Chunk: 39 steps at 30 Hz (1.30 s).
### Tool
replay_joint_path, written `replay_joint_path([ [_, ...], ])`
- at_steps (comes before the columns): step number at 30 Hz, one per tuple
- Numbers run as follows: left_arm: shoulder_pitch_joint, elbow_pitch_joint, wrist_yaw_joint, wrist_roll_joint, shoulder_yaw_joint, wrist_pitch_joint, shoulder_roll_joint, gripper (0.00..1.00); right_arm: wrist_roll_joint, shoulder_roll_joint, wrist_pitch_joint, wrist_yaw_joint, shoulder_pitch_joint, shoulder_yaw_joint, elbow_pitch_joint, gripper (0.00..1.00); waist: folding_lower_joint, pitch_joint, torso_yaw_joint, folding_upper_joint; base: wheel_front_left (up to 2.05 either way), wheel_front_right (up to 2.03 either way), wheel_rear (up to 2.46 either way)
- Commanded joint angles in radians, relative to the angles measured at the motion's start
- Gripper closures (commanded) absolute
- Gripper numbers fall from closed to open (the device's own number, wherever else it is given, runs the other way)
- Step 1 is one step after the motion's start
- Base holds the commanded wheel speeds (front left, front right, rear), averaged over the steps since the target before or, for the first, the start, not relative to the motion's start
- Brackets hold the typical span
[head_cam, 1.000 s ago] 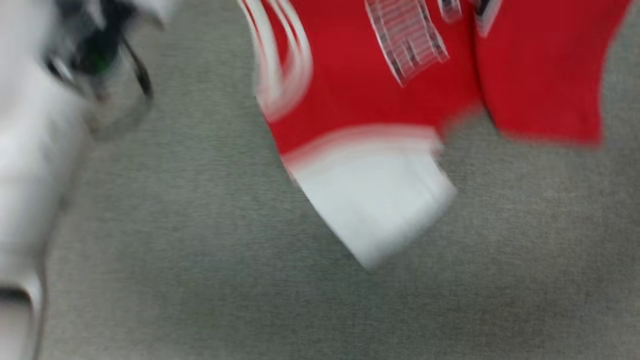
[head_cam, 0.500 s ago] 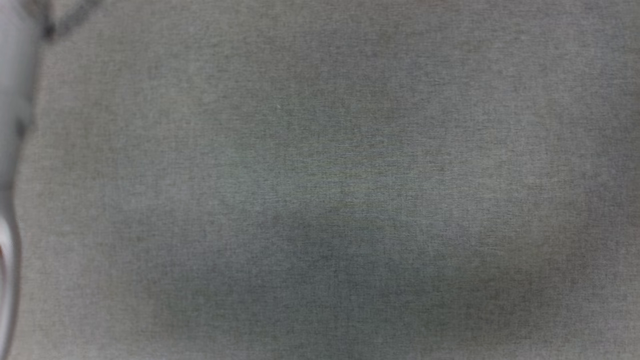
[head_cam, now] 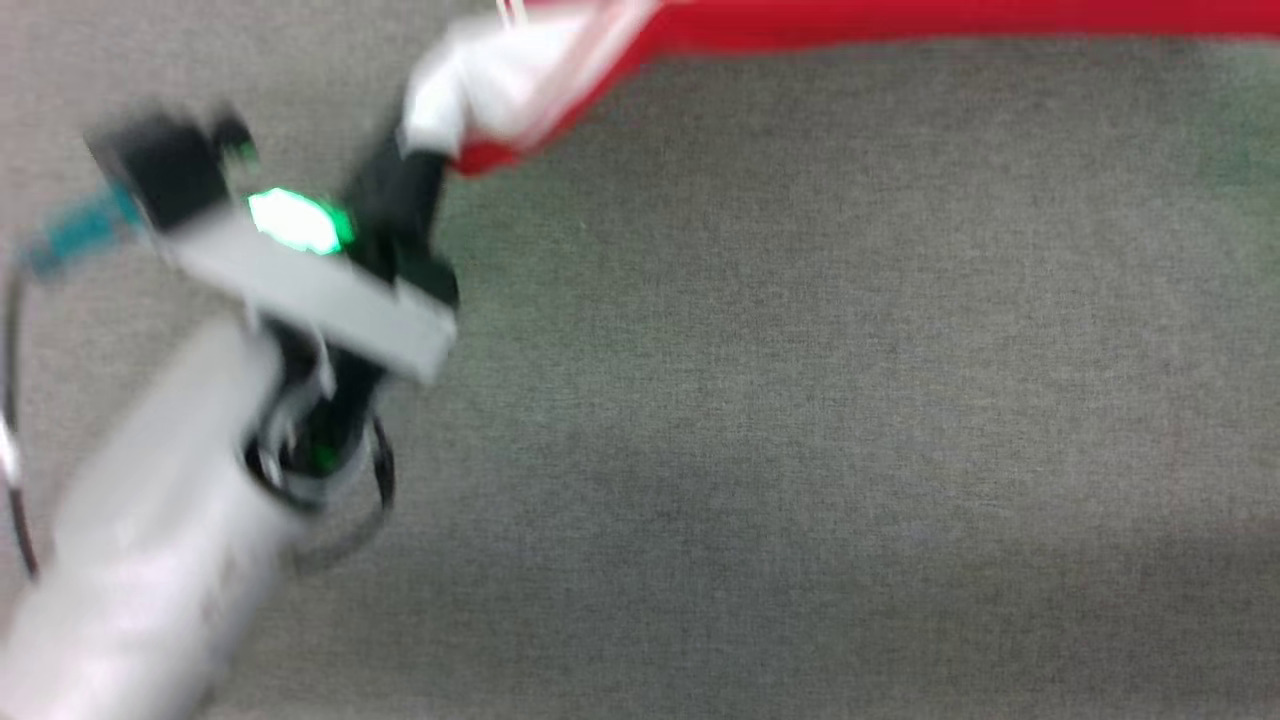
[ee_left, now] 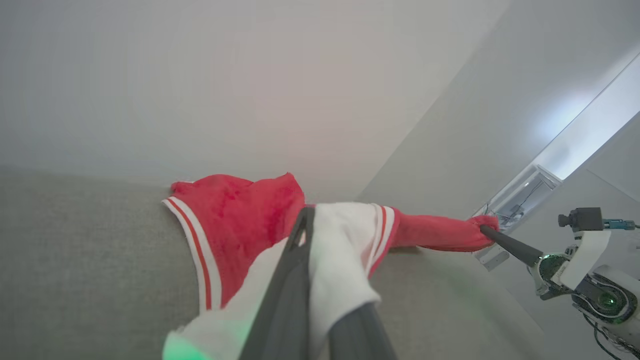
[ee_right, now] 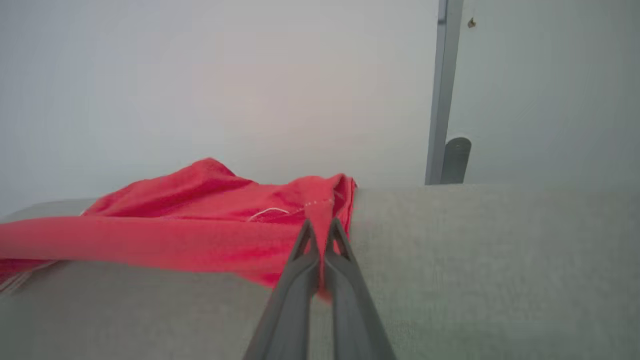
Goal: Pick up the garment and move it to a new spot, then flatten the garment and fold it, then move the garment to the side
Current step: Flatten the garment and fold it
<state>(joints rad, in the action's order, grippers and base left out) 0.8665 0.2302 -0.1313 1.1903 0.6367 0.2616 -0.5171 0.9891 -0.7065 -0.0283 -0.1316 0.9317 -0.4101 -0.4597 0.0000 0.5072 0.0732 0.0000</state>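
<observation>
left gripper (ee_left: 307, 222) grips garment (ee_left: 235, 210) sleeve; right gripper (ee_right: 320, 230) grips red edge; fabric spans between

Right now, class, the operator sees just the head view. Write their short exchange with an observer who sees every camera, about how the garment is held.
Operator: Is my right tool holding anything?
Observer: Yes, it is shut on a red edge of the garment.
Operator: What lies past the left tool?
Observer: Beyond it, more of the garment, red with striped trim, lies bunched on the grey surface.
</observation>
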Motion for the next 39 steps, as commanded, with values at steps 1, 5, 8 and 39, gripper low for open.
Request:
replay_joint_path([
  [1,-0.059,-0.03,0.002,-0.017,-0.014,0.004,-0.005,1.0,0.031,-0.016,-0.004,0.002,-0.063,0.01,0.039,1.0,0.0,-0.021,0.006,0.0,0.0,0.0,0.0],
  [5,-0.22,-0.112,0.002,-0.086,-0.048,0.004,-0.002,1.0,0.073,-0.087,0.0,0.002,-0.257,0.037,0.187,1.0,0.0,-0.056,0.002,0.0,0.0,0.0,0.0],
  [8,-0.332,-0.162,0.002,-0.127,-0.083,0.003,-0.002,1.0,0.086,-0.1,0.012,0.002,-0.378,0.085,0.265,1.0,0.0,-0.084,-0.009,0.0,0.0,0.0,0.0],
  [39,-0.749,-0.598,0.039,-0.271,-0.219,-0.067,-0.065,1.0,-0.157,0.217,-0.373,0.002,-0.914,0.616,0.837,1.0,0.0,-0.101,-0.051,0.0,0.0,0.0,0.0],
])
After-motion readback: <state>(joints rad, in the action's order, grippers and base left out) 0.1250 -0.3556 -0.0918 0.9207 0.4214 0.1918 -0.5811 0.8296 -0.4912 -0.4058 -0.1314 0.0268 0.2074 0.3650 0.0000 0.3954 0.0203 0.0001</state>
